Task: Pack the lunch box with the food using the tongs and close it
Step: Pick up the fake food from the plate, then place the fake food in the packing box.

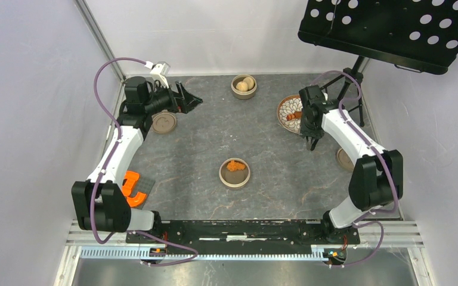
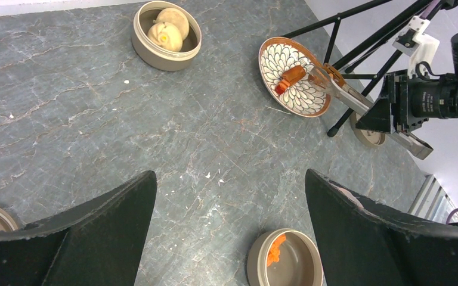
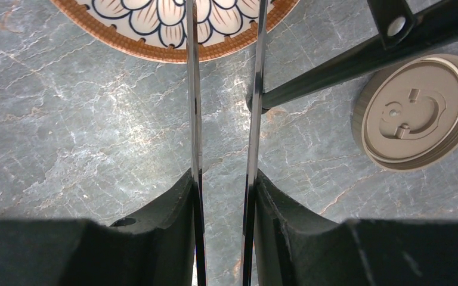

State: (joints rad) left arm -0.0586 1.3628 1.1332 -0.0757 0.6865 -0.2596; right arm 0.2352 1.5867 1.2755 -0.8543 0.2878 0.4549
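**Far-left.** The left gripper (image 2: 228, 179) hangs over the grey marbled table (image 1: 262, 140), jaws wide apart with nothing between them. A round tan lid (image 1: 164, 122) lies flat just beside it. An orange plastic object (image 1: 132, 187) sits at the near-left edge; I can't tell what it is.

**Middle, toward the near edge.** A round tan lunch box bowl (image 1: 235, 173) stands open. A clump of small orange crumbed chunks (image 1: 234, 165) sits against its far wall.

**Far edge, middle.** A second round tan bowl (image 1: 244, 86) holds two pale rounded buns (image 2: 167, 30).

**Right of centre, far.** One orange crumbed piece (image 2: 291, 77) lies on the round flower-patterned plate (image 1: 284, 122). The right gripper (image 3: 222, 182) is clamped on the long thin dark grey tongs (image 3: 194, 119), pressing both arms inward. The tips reach over the plate by that piece; whether they hold it, I can't tell.

**Near the right edge.** Another tan lid (image 1: 344, 159) lies flat.

**Step in hand (judgement).** Taking the piece off the plate. Next move: a lift clear of the rim, a carry to the open middle bowl, then release. Closing is already done.
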